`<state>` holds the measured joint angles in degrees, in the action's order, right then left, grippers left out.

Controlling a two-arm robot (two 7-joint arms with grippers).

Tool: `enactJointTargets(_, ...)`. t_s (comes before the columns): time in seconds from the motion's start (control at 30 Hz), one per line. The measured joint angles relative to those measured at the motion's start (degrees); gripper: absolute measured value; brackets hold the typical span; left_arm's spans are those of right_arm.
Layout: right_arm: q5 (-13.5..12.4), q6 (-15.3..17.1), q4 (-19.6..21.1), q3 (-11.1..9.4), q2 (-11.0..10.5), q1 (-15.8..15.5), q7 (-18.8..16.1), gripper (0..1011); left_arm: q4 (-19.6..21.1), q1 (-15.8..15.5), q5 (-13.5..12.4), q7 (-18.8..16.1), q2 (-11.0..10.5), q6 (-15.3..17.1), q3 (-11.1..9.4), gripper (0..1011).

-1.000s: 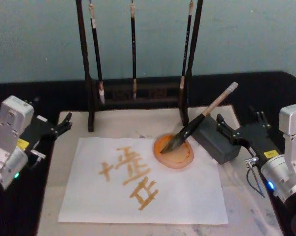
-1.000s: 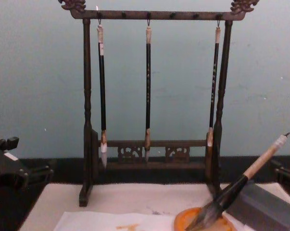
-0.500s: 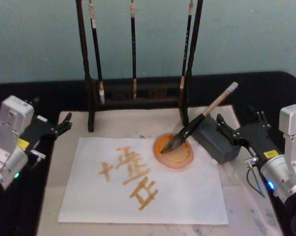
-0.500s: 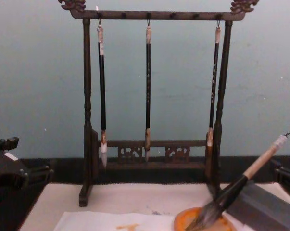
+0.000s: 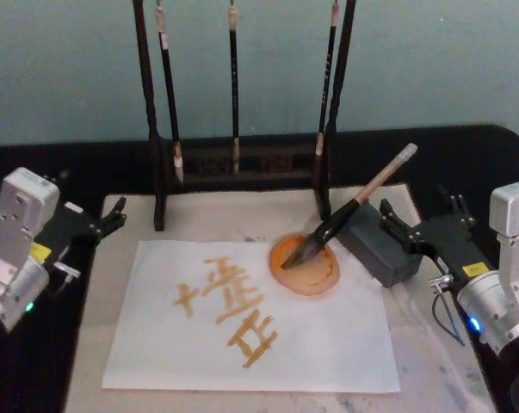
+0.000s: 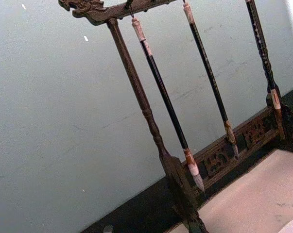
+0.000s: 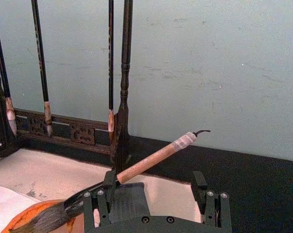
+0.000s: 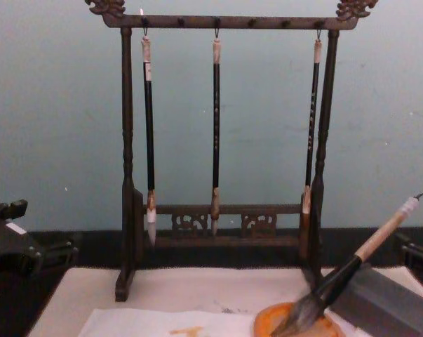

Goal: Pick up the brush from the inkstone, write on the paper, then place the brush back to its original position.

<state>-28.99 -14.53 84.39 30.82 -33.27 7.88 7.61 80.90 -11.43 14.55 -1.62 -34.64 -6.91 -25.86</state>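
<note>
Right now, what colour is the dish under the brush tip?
Orange; the inkstone shows best in the head view.

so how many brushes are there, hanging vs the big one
Thin brushes hanging on the rack: 3, left, middle, right
Large brush with bristles in the inkstone, handle leaning on the grey block: 1
Total: 4 brushes

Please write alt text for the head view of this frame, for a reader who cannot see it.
A thick tan-handled calligraphy brush rests with its bristles in a small round orange inkstone and its handle against a grey block, beside a white paper sheet bearing orange strokes. The left claw and right claw flank the mat, holding nothing.
</note>
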Motion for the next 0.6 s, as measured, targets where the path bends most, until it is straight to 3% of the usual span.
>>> enactJointTargets(0.6,0.00,0.00,0.00,0.00,0.00,0.00,-0.01,1000,0.00,0.00,0.00,0.00,0.00,0.00,0.00,1010)
